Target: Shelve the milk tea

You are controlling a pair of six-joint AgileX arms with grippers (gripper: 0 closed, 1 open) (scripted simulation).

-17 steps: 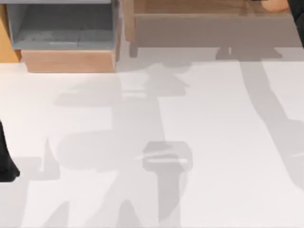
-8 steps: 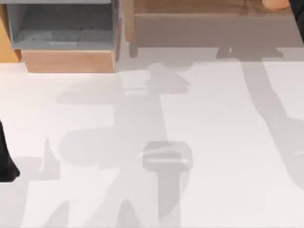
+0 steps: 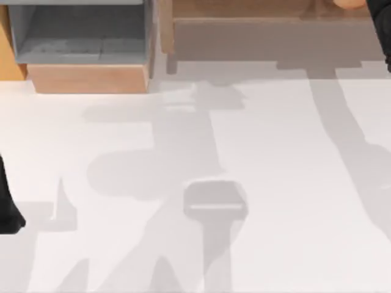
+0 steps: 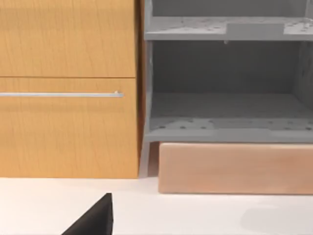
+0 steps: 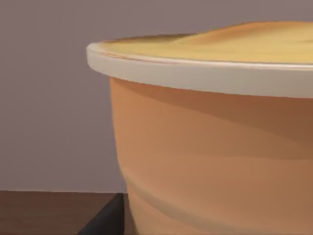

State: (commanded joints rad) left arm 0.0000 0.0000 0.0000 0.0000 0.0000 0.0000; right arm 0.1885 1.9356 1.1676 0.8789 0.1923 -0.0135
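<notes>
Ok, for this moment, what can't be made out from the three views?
- Milk tea: the right wrist view cuts off its base and far side; the top view shows a sliver at the frame's upper edge.
- Right gripper: fingers not made out; one dark corner shows beside the cup.
- Left gripper: one dark corner shows at the left wrist view's edge.
- Brown shelf: the top view's upper edge cuts it off.

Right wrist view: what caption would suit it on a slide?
Close-up of the milk tea, an orange-tan cup with a pale rim, held upright in front of a dark wooden shelf.
</notes>
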